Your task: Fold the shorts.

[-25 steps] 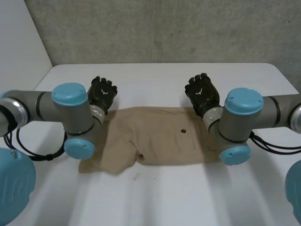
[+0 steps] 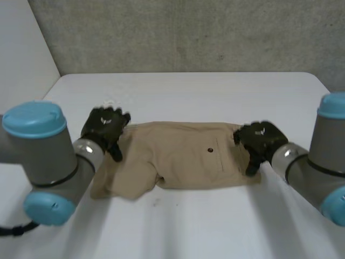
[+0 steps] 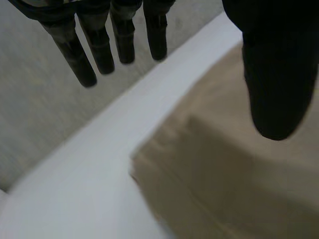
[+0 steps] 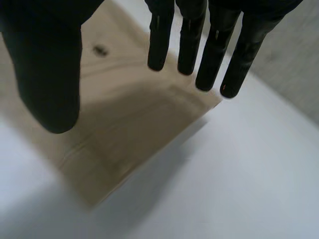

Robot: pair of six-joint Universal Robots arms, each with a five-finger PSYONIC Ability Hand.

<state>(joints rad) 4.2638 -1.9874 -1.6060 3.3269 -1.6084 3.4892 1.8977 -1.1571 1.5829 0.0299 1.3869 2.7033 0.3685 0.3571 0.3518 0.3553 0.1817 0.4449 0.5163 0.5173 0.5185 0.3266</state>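
Shorts point(image 2: 180, 156) (tan, dark button point(image 2: 210, 149) facing up) lie flat on the white table point(image 2: 183, 91), spanning between both hands. Left hand point(image 2: 103, 125): fingers straight, thumb apart, holding nothing, positioned over one end edge. Right hand point(image 2: 261, 139): fingers likewise extended, empty, over the opposite end's corner

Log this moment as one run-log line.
stage: pre-grasp | shorts: lying on table | left hand: open, over one end | right hand: open, over other end

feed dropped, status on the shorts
Left hand open over left end of tan fabric shorts. Right hand open over right end. Shorts lying on white table. Nothing in the way.
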